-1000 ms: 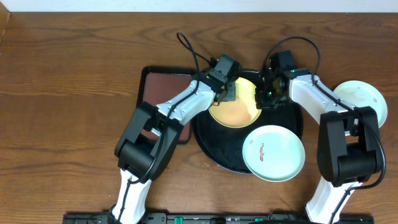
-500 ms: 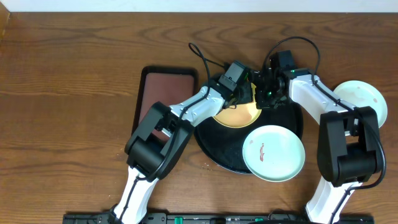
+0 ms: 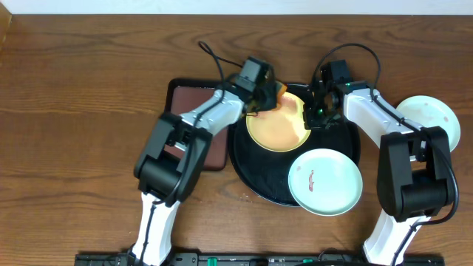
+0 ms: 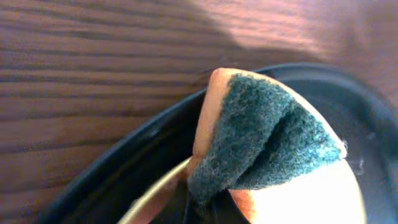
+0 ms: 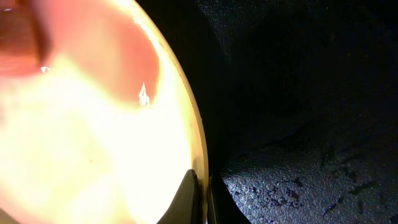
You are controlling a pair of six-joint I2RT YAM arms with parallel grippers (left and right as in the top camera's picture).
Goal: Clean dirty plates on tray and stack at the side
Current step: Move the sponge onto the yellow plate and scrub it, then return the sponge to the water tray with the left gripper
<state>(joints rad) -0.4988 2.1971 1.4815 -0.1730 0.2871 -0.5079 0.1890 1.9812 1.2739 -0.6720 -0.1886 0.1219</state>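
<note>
Right gripper (image 3: 316,117) clamped tight on right rim of pale yellow plate (image 3: 277,124), plate lying on black tray (image 3: 247,166). Left gripper (image 3: 264,92) pinches folded sponge (image 4: 261,143) at plate's upper-left edge. Smeared mint-blue plate (image 3: 325,181) overhangs tray's rim

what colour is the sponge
The sponge is orange with a dark green scouring side, clearest in the left wrist view.
</note>
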